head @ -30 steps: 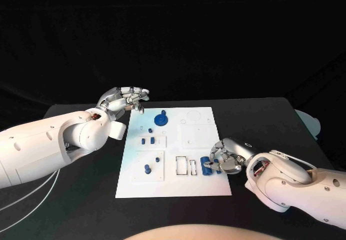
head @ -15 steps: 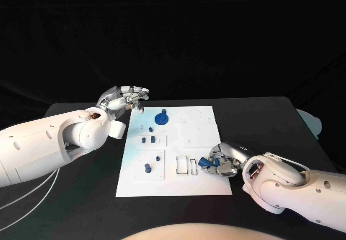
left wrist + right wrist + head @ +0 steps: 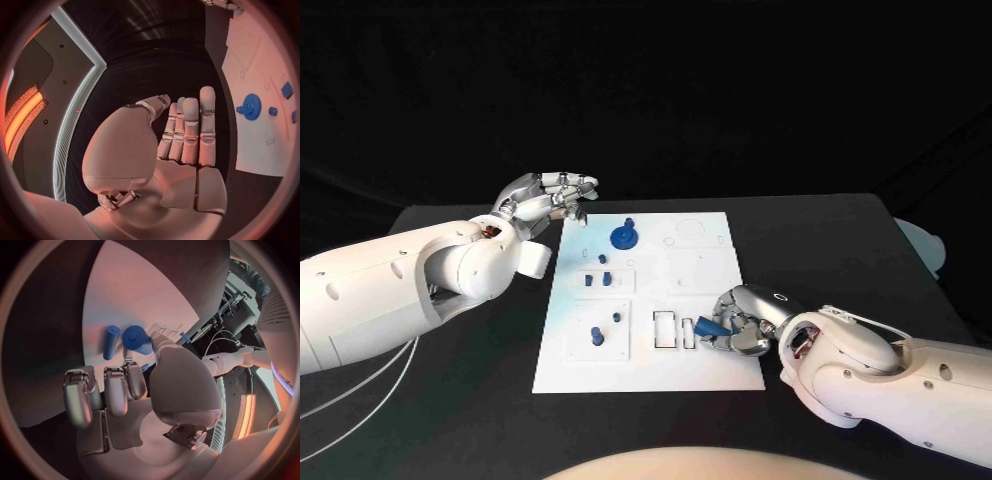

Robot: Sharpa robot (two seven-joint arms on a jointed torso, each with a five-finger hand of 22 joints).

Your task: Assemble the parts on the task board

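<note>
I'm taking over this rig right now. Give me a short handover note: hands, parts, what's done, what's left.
Right hand holds a blue part over the task board's near right area, beside the narrow slots.
Left hand is empty, fingers apart, off the board's far left corner.
Blue gear sits at the far end; small blue pieces occupy the left recesses.
Left: seat the held part.

Black table [image 3: 819, 240], dark backdrop behind it, white-lit wall panel edge [image 3: 78, 105], glowing orange strip [image 3: 22, 112]
</note>
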